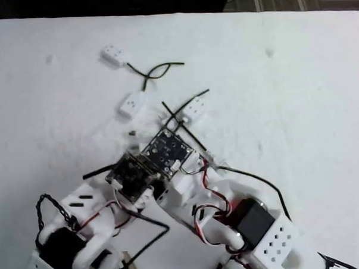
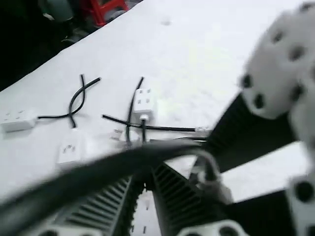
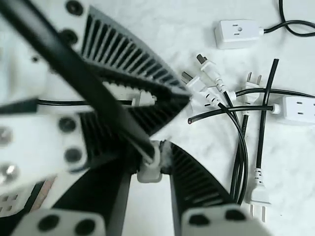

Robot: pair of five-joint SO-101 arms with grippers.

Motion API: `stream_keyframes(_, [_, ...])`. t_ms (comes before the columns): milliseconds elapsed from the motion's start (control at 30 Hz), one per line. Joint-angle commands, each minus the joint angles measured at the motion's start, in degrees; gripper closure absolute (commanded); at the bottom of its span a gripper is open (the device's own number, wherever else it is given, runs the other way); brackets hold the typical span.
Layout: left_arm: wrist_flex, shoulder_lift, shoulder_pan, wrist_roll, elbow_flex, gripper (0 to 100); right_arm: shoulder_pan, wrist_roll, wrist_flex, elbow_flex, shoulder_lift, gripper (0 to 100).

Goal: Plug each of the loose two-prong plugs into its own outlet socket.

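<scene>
One tabletop carries everything. Left tool and right tool sit nose to nose near its middle. Left tool looks closed on a slotted white socket. Right tool looks clamped on a plug, its cord running back past the camera. Beyond lie the far socket, mid socket and near socket. Loose plugs lie tangled just beside the tools. Judgement: mating step. Square prongs to slots before pushing, brace the socket, and keep stray cords out from between.
</scene>
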Motion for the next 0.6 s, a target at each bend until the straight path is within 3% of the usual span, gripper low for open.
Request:
stream_keyframes(0, [2.02,-4.88,-6.29,-0.26,-4.4,98,0.04,-0.18,-1.19,-0.53,-0.31,98.1])
stream_keyframes(167, [8.35,-16.13,-9.89,-0.53,-9.58,98,0.13,-0.62,-1.19,-0.09,-0.13,98.1])
stream_keyframes(400, [10.55,-14.46,-23.08,-0.62,-11.6,98,5.93,-1.32,-3.65,3.78,-0.13,98.0])
stream_keyframes(567, [10.2,-14.46,-32.57,-0.7,-7.56,98,7.87,-12.4,-13.85,9.32,-0.13,98.0])
